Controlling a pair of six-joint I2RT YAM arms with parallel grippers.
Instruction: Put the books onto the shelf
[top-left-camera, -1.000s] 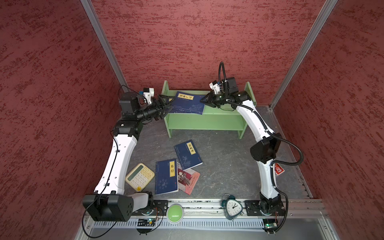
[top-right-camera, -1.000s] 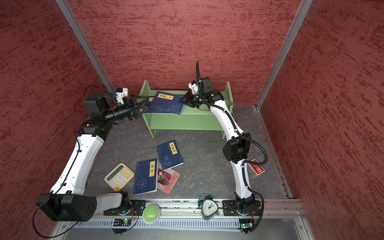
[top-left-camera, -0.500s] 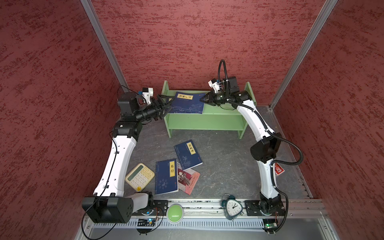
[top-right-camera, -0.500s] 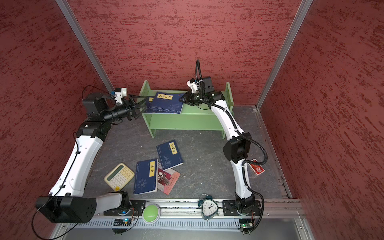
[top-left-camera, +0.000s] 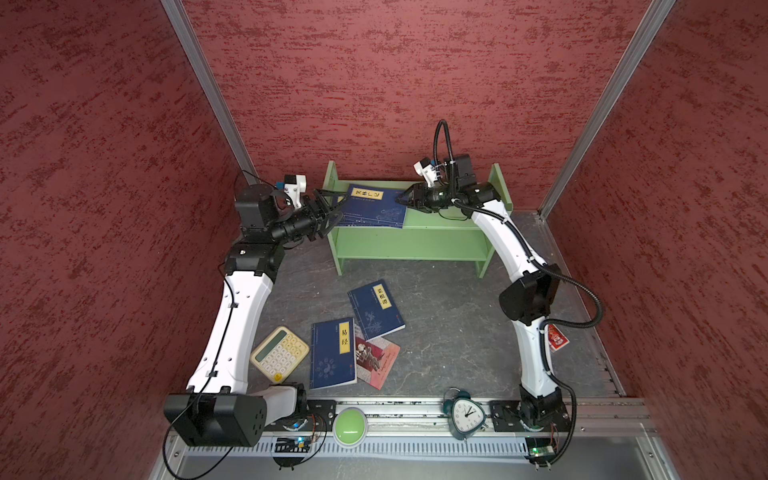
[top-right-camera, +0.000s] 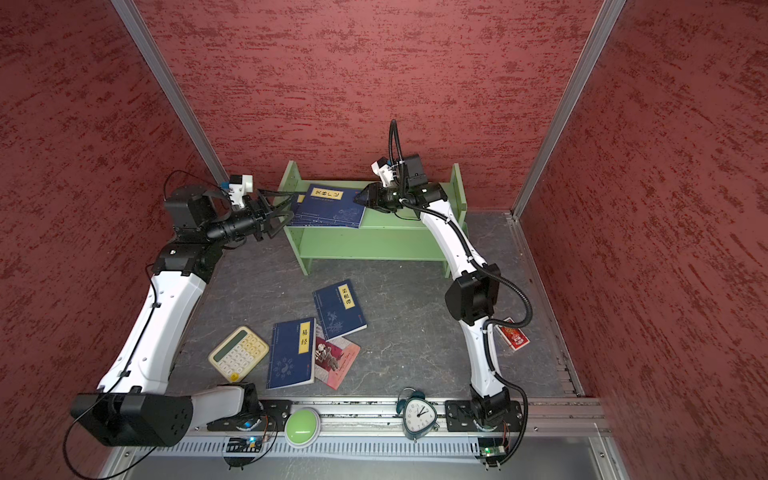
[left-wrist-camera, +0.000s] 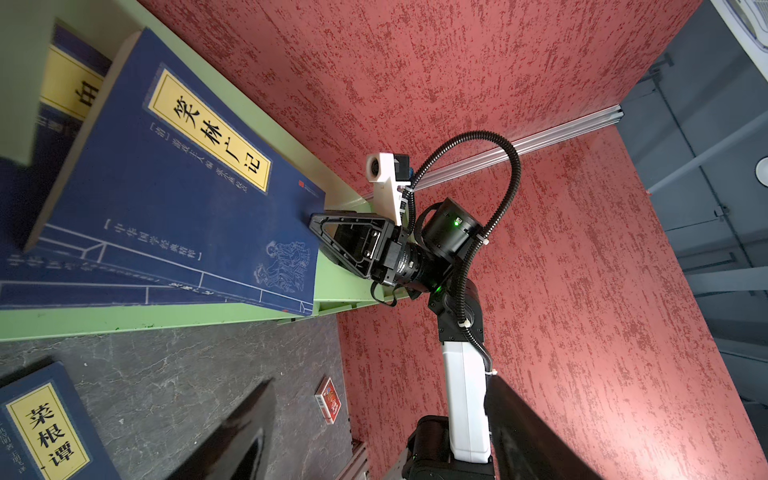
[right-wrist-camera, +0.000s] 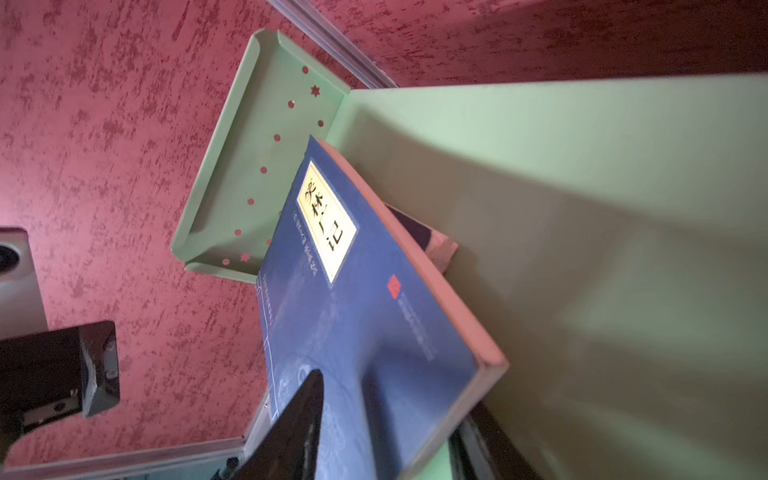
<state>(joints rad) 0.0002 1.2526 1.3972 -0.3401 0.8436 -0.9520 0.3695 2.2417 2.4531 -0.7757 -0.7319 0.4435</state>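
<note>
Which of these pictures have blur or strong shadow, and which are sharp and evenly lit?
Right wrist view: the near end of the book is blurred, its page edge looks pink, and a broad shadow crosses the shelf; left wrist view: the book's yellow label is sharp, but the shelf panel close to the lens is smeared; both top views: sharp, evenly lit.

A robotics lab cell: red panels (top-left-camera: 415, 83) on aluminium posts (top-left-camera: 209, 83) enclose a grey desk (top-left-camera: 449, 324), two arms (top-left-camera: 237, 328) bolted to its rail (top-left-camera: 407, 409).
</note>
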